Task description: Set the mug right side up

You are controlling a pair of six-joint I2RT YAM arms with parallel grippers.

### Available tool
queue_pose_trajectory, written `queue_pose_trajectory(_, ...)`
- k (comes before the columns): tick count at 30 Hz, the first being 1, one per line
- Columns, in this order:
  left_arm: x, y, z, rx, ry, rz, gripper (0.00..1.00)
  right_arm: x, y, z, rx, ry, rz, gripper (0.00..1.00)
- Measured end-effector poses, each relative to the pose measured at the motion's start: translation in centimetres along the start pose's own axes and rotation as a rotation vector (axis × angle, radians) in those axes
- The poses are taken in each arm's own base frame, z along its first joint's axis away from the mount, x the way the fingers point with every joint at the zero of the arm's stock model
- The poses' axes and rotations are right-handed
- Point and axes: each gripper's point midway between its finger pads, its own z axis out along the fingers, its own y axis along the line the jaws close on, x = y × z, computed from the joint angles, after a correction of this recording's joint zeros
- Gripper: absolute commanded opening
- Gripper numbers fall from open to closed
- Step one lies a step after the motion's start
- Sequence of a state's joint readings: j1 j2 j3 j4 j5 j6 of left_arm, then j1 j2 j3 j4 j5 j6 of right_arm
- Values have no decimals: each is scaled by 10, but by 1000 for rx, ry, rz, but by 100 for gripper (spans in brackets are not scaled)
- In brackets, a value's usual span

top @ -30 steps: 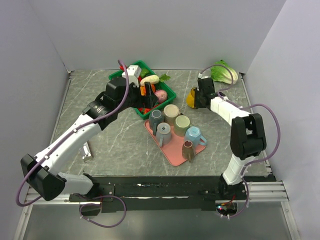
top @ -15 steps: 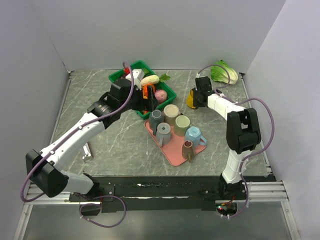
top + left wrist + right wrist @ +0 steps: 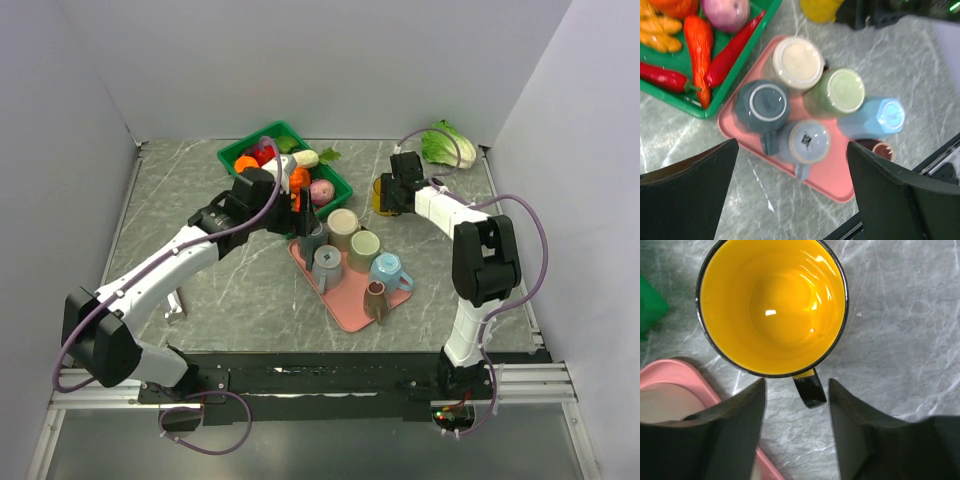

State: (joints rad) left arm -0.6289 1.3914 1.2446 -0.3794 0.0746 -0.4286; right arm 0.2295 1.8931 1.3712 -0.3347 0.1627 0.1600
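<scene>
Reaching forward, the right gripper hangs parted astride the upright yellow mug handle, left gripper spread wide

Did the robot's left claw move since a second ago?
Yes. The left gripper slid from above the green basket toward the pink tray, closer to the arm bases.

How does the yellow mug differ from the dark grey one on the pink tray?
The yellow mug stands mouth up, its inside showing; the dark grey mug sits upside down, base ring on top. The yellow mug rests on the bare table; the dark grey mug sits on the pink tray. Both are round mugs.
</scene>
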Motion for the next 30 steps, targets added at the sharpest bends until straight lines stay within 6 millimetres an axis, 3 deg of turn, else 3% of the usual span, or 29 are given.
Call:
queue_pose_trajectory(4, 23, 7, 6, -3, 58, 2, 96, -3, 1, -6, -9, -8, 17, 75)
queue_pose_trajectory(8, 44, 11, 11, 11, 100, 14, 96, -10, 3, -28, -28, -36, 50, 99)
queue_pose_trajectory(12, 73, 12, 15, 5, 157, 42, 96, -21, 2, -69, -60, -97, 95, 100)
queue_pose_trajectory(16, 98, -4, 22, 17, 204, 112, 99, -41, 6, -119, -133, -197, 143, 100)
queue_pose_trajectory(19, 113, -12, 30, 17, 230, 156, 100, -50, 10, -145, -182, -248, 169, 100)
queue_pose_trajectory(23, 129, -10, 41, -13, 261, 183, 90, -45, 12, -161, -217, -253, 186, 100)
queue_pose_trajectory(30, 151, -3, 54, -97, 294, 191, 76, -26, 11, -166, -226, -215, 203, 100)
